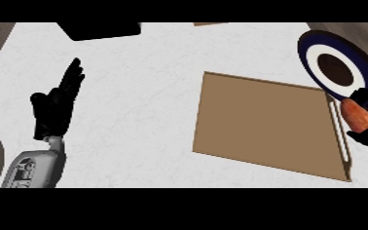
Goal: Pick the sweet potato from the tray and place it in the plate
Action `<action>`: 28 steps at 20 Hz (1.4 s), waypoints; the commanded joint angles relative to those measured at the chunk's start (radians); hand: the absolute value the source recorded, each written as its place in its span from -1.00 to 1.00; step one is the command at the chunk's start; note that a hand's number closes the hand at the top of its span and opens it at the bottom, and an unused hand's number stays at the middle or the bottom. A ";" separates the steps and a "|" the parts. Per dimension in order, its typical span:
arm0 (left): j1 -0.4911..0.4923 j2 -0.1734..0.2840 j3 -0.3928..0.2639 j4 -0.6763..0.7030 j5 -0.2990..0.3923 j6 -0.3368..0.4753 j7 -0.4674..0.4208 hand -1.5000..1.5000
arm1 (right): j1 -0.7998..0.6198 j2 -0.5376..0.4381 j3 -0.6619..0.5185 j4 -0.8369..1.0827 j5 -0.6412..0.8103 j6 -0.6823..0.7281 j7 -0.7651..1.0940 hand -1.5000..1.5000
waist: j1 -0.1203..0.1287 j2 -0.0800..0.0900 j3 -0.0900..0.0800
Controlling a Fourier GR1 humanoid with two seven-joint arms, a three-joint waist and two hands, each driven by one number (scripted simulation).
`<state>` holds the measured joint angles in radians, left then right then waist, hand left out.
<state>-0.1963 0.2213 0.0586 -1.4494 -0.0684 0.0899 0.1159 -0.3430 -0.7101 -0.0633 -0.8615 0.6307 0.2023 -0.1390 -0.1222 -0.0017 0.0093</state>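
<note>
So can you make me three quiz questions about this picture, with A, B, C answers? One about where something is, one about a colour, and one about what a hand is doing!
1. Where is the plate?
A. At the right edge, beyond the tray
B. Beside the left hand
C. On the tray

2. What colour is the sweet potato?
A. Green
B. Orange-red
C. White

3. How is the left hand?
A. Curled round the sweet potato
B. Pressing on the tray
C. Open, fingers up, resting at the left

Answers:
1. A, its dark blue rim shows past the tray's far right corner.
2. B, it shows orange-red at the right edge, in the black right hand.
3. C, its fingers are straight and hold nothing.
</note>
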 commanded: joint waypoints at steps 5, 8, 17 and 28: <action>0.023 0.004 -0.006 -0.019 0.008 -0.020 -0.012 0.00 | 0.093 -0.244 -0.385 0.174 -0.250 -0.112 -0.404 1.00 | 0.044 0.000 0.003; -0.007 -0.017 -0.045 -0.026 -0.018 -0.016 -0.019 0.00 | 0.114 -0.280 -0.459 0.258 -0.302 -0.104 -0.583 1.00 | 0.077 0.006 0.002; -0.099 -0.047 -0.070 0.030 -0.022 -0.032 0.000 0.00 | -0.046 -0.385 -0.475 0.508 -0.328 0.120 -0.746 1.00 | 0.151 0.014 -0.004; -0.042 -0.066 -0.098 0.028 -0.060 -0.030 -0.038 0.00 | -0.315 -0.211 -0.333 0.559 -0.214 0.062 -0.619 1.00 | 0.157 0.011 -0.007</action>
<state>-0.2735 0.1794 -0.0100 -1.4058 -0.0935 0.0351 0.0887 -0.5823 -0.9657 -0.4315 -0.3252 0.3864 0.2717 -0.7868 0.0351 0.0106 0.0033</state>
